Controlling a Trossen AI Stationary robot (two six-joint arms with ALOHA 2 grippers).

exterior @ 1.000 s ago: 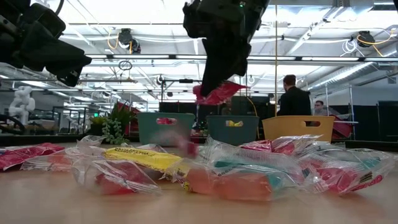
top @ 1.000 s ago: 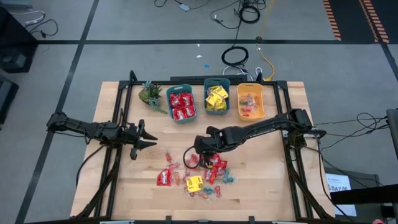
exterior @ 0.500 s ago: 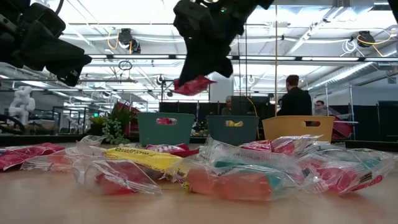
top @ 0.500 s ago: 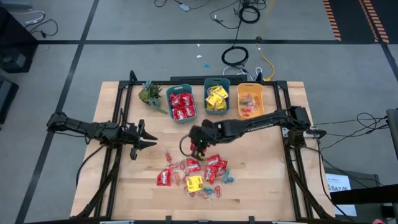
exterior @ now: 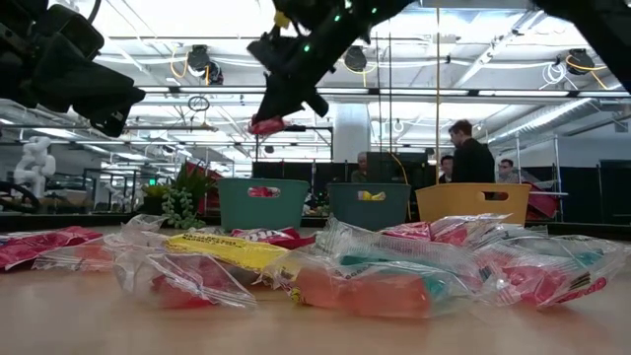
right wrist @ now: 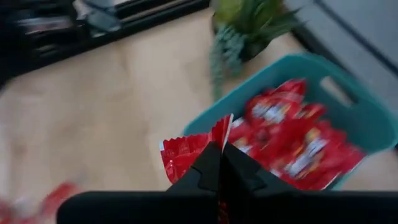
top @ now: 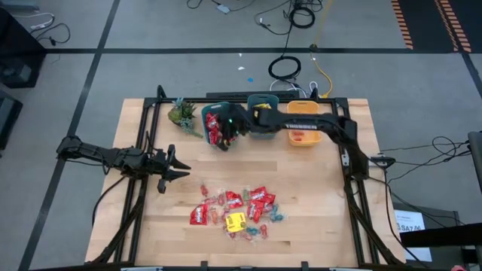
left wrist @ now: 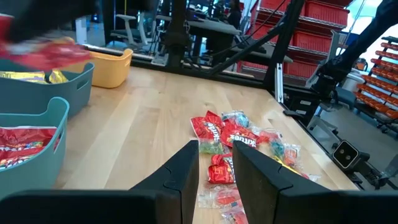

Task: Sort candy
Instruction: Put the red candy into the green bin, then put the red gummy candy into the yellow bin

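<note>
From above, your right gripper is clamped on a red packet over the teal bin of red candy, and the candy pile lies on the table. Your left gripper waits left, fingers slightly parted. Low down, the packet hangs above that bin. The right wrist shows the fingers pinching it.

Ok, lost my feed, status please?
Right pincer shut on red packet, over the bin of reds. Left pincer parked, empty. Path clear.
</note>
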